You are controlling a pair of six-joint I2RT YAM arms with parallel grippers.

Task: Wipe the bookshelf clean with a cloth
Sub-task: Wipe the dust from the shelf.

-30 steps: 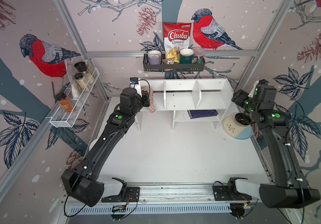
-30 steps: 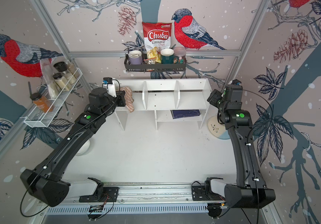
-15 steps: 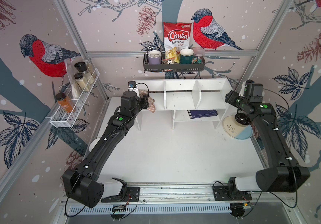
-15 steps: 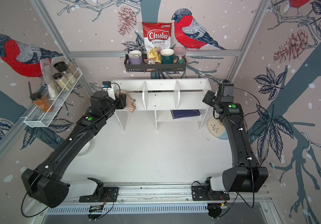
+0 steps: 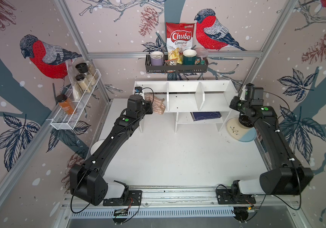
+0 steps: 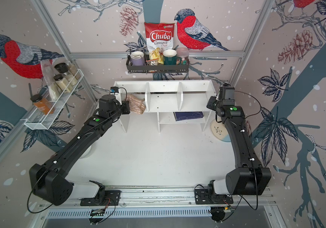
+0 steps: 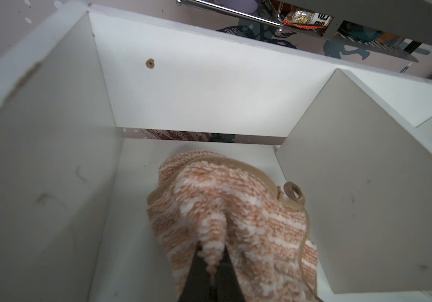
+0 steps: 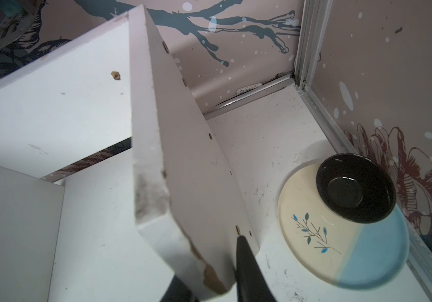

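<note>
The left gripper (image 7: 211,258) has re-clenched on the cloth (image 7: 225,206) in the bookshelf's (image 5: 182,100) left-end compartment, while the right gripper (image 8: 209,258) now clamps its right end panel, steadying it for wiping.

Arms reaching forward, left hand (image 7: 211,264) pinched, right hand (image 8: 209,272) clamped.

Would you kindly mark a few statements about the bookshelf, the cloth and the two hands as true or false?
1. The left hand is shut on the cloth. True.
2. The cloth is in the middle compartment of the bookshelf. False: it is in the end compartment by the left arm.
3. A black bowl sits on the plate. True.
4. The right hand holds the plate. False: its fingers clamp the bookshelf's end panel.
5. A dark book lies on the lower shelf. True.
</note>
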